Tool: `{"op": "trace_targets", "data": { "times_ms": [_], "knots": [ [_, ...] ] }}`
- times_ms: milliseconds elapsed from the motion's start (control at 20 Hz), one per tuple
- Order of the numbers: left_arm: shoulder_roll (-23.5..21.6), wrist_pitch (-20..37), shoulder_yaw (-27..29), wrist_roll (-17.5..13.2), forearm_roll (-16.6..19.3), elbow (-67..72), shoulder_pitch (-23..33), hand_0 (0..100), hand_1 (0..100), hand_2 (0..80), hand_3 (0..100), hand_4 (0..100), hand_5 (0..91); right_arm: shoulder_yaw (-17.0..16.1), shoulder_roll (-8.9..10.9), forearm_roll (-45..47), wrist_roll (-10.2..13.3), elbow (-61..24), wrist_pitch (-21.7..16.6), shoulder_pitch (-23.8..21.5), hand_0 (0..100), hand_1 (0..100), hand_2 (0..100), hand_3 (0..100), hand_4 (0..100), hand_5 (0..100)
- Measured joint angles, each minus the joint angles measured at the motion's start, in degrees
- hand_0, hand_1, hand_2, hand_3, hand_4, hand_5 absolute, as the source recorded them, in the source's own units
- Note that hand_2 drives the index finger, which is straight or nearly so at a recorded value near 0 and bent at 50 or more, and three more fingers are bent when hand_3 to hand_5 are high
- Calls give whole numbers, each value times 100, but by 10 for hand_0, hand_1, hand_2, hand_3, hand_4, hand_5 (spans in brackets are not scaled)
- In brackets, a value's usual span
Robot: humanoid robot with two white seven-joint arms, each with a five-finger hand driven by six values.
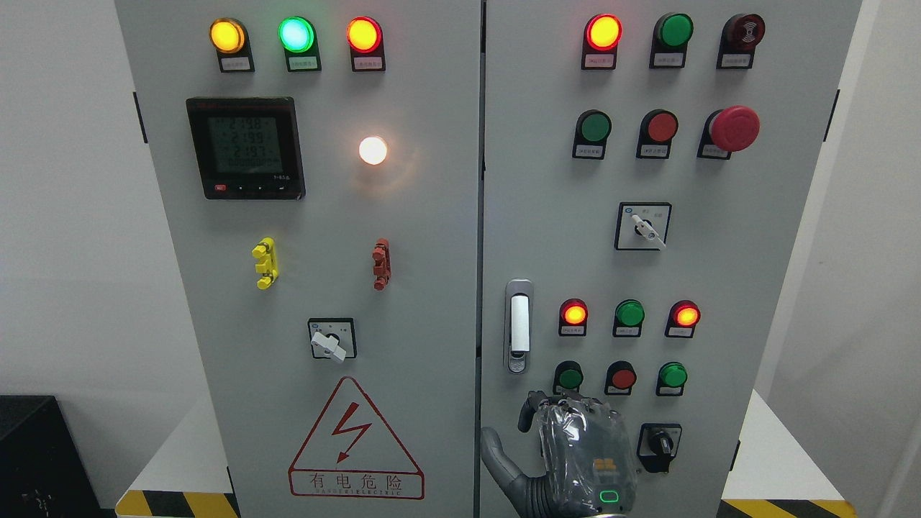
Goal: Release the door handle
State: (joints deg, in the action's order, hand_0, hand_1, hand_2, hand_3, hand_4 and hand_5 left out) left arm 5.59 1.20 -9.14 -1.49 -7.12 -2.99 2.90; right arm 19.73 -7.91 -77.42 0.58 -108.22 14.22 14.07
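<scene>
Daylight shows between the right hand (575,450) and the door handle (519,325), which the hand has yet to reach. That hand rises from the bottom edge, right of the middle, with its back to the camera; the thumb sticks out to the left and the fingers (568,404) bend forward toward the panel without wrapping around anything, so it reads as still approaching and holding nothing. The handle, a silver lever in a recessed grey surround with a key lock at its foot, sits flush and upright on the right-hand cabinet door (755,288), close to the centre seam where it meets the left-hand door (432,288). Both doors look closed and level with each other. The hand hangs just below the handle's lower end, near the row of round push buttons (622,376), apart from the lever. What seems left is the work at the handle itself. No left hand appears in this view.
</scene>
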Motion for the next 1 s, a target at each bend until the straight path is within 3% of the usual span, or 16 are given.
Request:
{"op": "trace_targets", "data": {
  "times_ms": [200, 451, 1002],
  "knots": [
    [1, 27, 0, 0, 0, 0, 0, 0, 0, 44, 107, 3, 0, -25, 0, 2, -40, -29, 21, 155, 204, 274, 716, 984, 758, 682],
    [1, 40, 0, 0, 0, 0, 0, 0, 0, 45, 107, 3, 0, -83, -1, 1, -232, -36, 33, 343, 186, 297, 711, 985, 756, 683],
    [1, 44, 0, 0, 0, 0, 0, 0, 0, 43, 106, 3, 0, -253, -6, -24, -292, 91, 35, 782, 172, 344, 705, 980, 758, 684]
  ]
}}
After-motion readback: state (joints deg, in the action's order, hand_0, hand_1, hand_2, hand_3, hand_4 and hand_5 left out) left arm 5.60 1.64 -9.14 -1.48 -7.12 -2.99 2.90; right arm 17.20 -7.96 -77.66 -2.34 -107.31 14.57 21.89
